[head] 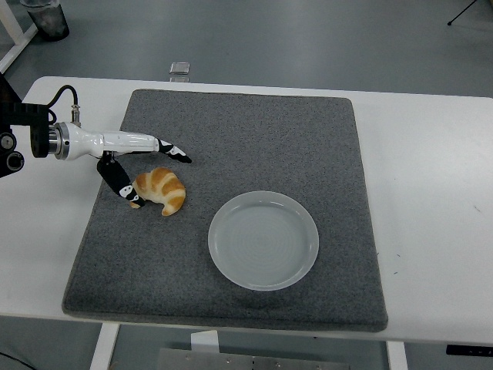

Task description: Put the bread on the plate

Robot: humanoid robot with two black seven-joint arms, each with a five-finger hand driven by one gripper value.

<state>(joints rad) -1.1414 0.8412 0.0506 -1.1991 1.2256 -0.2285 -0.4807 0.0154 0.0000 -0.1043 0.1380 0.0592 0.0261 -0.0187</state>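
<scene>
Left robot hand [142, 166] is spread and grasps nothing; its thumb touches the left end of the bread [159, 190]. Bread lies on the grey mat [254, 139], left of the plate [263, 240].

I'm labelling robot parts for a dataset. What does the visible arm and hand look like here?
The left hand has a glossy white, tapering body, with slim black fingers bearing white patches near the tips. Behind it sit a silver metal wrist ring and black arm hardware, with a black cable looping over the wrist.
</scene>
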